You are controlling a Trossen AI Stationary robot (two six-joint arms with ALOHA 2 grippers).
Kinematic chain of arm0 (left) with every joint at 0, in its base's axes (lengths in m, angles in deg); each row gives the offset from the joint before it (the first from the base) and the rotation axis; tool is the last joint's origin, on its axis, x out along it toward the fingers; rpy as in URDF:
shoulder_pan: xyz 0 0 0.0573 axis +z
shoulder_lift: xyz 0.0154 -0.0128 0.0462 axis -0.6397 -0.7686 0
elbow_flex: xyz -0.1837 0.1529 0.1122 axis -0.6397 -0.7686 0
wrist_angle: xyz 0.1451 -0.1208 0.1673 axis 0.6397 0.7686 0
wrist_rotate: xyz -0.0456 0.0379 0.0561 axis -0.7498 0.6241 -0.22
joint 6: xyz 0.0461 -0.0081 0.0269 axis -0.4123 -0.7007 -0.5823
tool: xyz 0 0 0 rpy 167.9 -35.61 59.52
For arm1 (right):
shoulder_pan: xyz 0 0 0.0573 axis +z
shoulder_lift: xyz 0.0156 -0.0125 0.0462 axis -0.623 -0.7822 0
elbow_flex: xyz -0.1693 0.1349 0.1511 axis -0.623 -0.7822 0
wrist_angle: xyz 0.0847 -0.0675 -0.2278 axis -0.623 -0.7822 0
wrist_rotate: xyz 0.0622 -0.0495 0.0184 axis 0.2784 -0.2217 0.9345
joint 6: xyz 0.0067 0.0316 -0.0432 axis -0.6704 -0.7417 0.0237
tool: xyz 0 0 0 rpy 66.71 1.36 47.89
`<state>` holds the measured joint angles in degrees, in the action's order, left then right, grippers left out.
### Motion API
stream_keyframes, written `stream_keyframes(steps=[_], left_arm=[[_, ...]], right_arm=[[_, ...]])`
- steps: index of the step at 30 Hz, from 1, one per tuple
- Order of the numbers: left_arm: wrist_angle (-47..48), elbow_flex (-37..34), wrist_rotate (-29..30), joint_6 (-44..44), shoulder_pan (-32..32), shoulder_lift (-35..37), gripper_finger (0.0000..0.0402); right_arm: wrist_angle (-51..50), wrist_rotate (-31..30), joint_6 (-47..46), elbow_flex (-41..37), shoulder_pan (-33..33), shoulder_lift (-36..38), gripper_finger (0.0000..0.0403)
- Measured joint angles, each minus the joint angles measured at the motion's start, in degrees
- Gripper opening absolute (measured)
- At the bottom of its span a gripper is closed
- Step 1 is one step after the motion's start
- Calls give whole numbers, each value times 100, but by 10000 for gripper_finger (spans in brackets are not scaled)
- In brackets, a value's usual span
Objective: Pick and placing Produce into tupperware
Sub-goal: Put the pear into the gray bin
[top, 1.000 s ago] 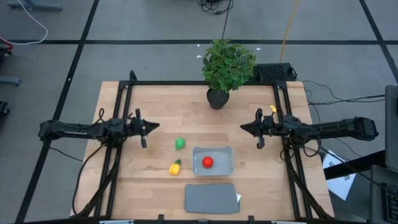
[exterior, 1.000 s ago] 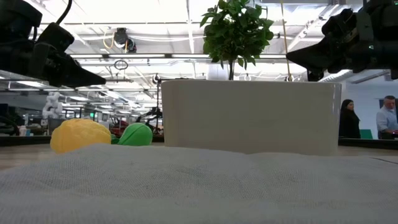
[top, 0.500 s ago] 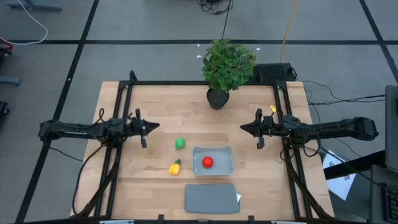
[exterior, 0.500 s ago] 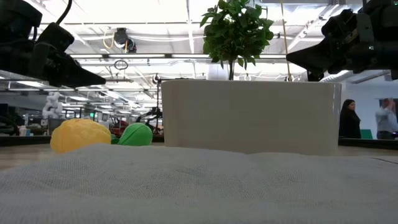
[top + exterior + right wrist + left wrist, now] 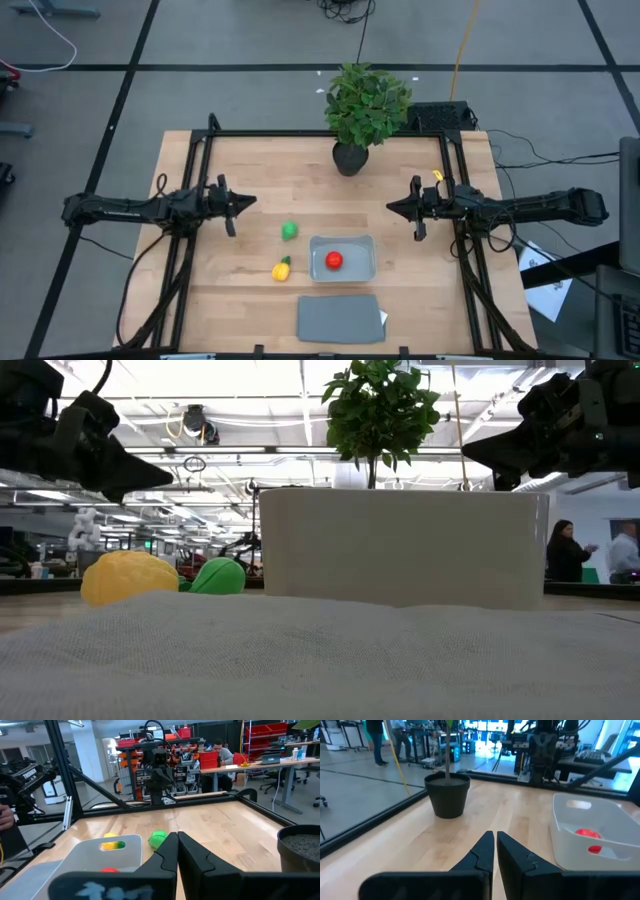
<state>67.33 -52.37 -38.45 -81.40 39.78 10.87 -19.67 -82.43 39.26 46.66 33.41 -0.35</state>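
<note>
The red piece (image 5: 333, 260) lies inside the tupperware (image 5: 343, 259), which sits on the wooden counter (image 5: 250, 300) between the potted plant (image 5: 367, 110) and the flat grey lid (image 5: 339, 318). The green piece (image 5: 289, 231) rests on the counter just beside the container, and the yellow piece (image 5: 281, 269) lies near it. The left tool (image 5: 247, 202) hangs over the counter's left side, clenched and empty. The right tool (image 5: 392, 206) hangs over the right side, likewise clenched and empty.
</note>
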Motion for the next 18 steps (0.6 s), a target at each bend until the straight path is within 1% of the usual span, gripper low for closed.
stream_keyframes(steps=[5, 9, 13, 18], left_arm=[[7, 0, 2, 4, 1, 0, 26], [5, 0, 2, 291, 0, 0, 26], [4, 0, 1, 311, 0, 0, 26], [-217, 0, -4, 418, 1, 0, 26]], right_arm=[[-10, 0, 25, -2, 0, 0, 0], [-15, -2, 25, -2, 0, 0, 0], [-41, -2, 28, -2, 0, -2, 0], [-39, 79, 42, -2, 0, 0, 0]])
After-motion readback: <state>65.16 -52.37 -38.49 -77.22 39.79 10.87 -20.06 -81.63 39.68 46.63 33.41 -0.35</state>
